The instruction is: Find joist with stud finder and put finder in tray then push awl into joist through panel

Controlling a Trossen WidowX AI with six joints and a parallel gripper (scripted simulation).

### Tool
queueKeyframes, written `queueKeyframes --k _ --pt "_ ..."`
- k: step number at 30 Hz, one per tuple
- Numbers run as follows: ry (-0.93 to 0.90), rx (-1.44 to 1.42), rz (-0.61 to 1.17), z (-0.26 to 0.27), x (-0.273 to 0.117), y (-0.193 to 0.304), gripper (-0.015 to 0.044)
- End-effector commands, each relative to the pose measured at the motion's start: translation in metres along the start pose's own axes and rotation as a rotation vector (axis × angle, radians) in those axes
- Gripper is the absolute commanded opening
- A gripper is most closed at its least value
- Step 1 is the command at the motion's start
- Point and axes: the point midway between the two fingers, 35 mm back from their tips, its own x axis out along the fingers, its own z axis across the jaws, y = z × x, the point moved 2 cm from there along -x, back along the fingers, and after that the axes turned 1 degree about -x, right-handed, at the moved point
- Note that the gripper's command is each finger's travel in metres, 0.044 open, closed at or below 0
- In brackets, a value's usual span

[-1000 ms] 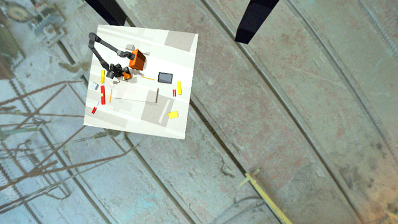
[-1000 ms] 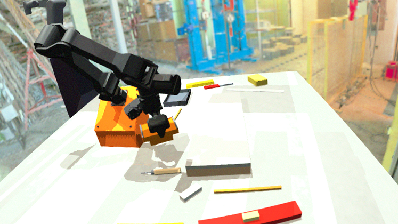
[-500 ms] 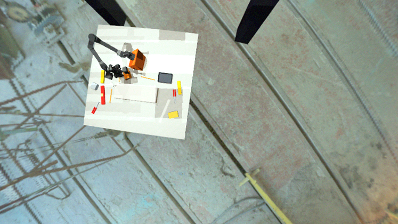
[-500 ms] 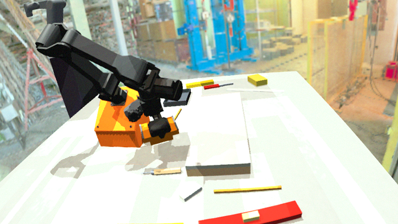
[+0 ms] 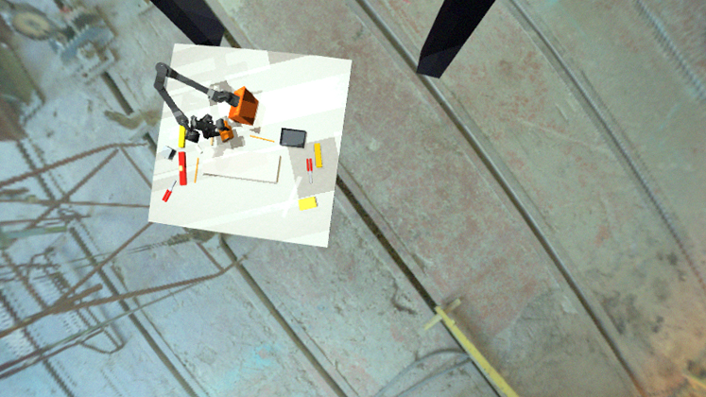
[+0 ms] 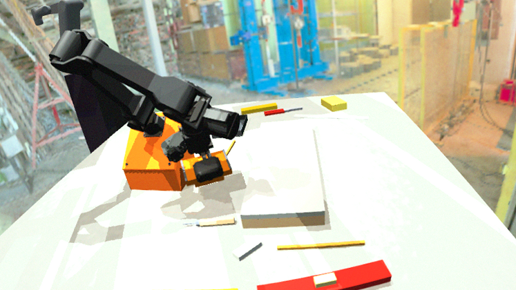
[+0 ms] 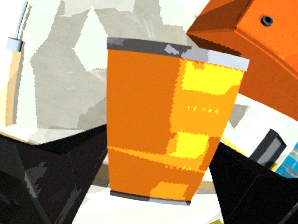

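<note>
An orange stud finder (image 5: 226,132) (image 7: 150,115) is gripped in the arm's hand (image 6: 209,169) (image 7: 161,136), above the white tabletop (image 5: 240,221) (image 6: 405,180) beside the robot's orange base (image 5: 243,106) (image 6: 151,178) (image 7: 240,55). The pale panel (image 5: 242,168) (image 6: 283,191) and wooden-handled awl (image 6: 216,221) (image 7: 12,85) lie near it. Beyond stand a blue steel frame (image 6: 252,47), stacked cartons (image 6: 213,46) and yellow mesh fencing (image 6: 422,73); no lettering is legible.

Industrial workshop: blue steel machine frame (image 6: 252,40), stacked cardboard boxes (image 6: 213,42), yellow mesh fencing (image 6: 445,64) behind worktable (image 6: 424,180)
</note>
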Motion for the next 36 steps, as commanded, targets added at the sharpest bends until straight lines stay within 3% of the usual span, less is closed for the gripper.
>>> queueKeyframes --k 1,36 --pt "0.032 -0.003 0.004 0.001 0.000 0.001 0.0000" --pt "0.266 0.013 0.010 0.012 0.001 0.001 0.0000"
